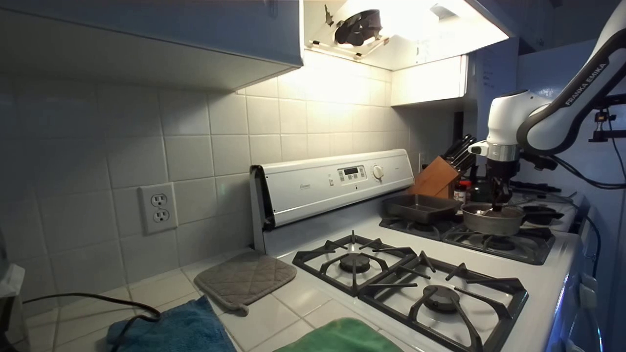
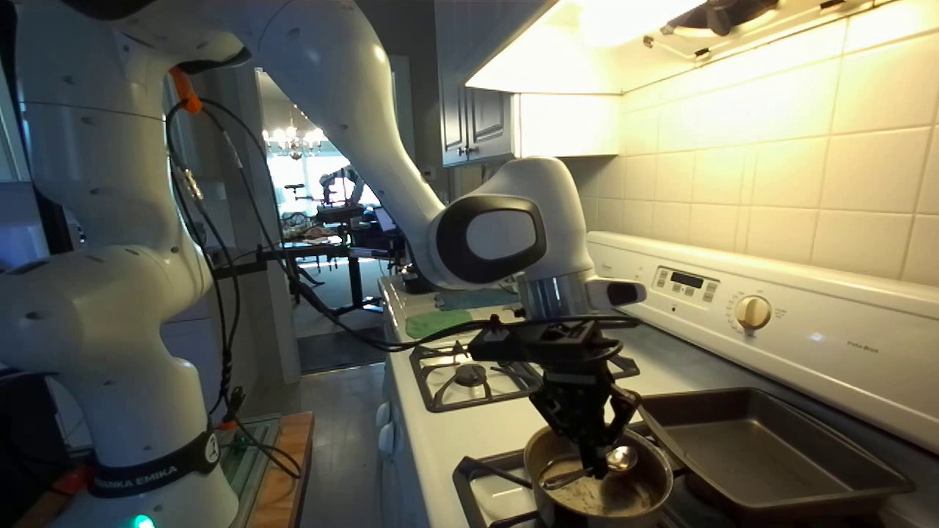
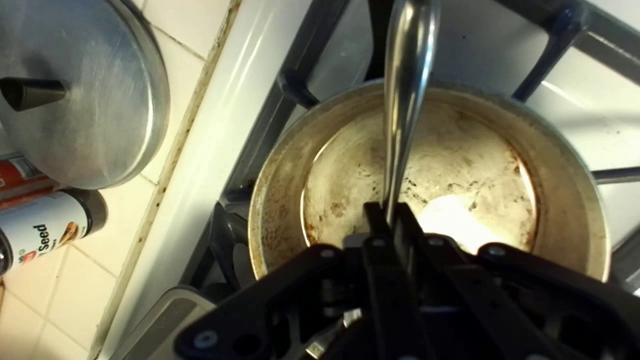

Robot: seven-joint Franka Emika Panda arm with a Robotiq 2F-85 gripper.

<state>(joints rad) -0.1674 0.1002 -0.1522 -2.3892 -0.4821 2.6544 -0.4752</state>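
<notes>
Gripper (image 3: 391, 212) has a spoon (image 3: 406, 95) pinched tight, fingers (image 3: 375, 218) nearly together with just the thin metal bit between them. Spoon's over the pot (image 3: 567, 200), can't tell if it's touching.

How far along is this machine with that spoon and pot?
Done so far, it seems: the pot sits on a burner grate, and the end effector has the spoon gripped. In hand: the spoon is held over or just inside the pot; whether it touches the bottom, I can't tell. Left, perhaps: letting the spoon go, since the grip is closed on it.
</notes>
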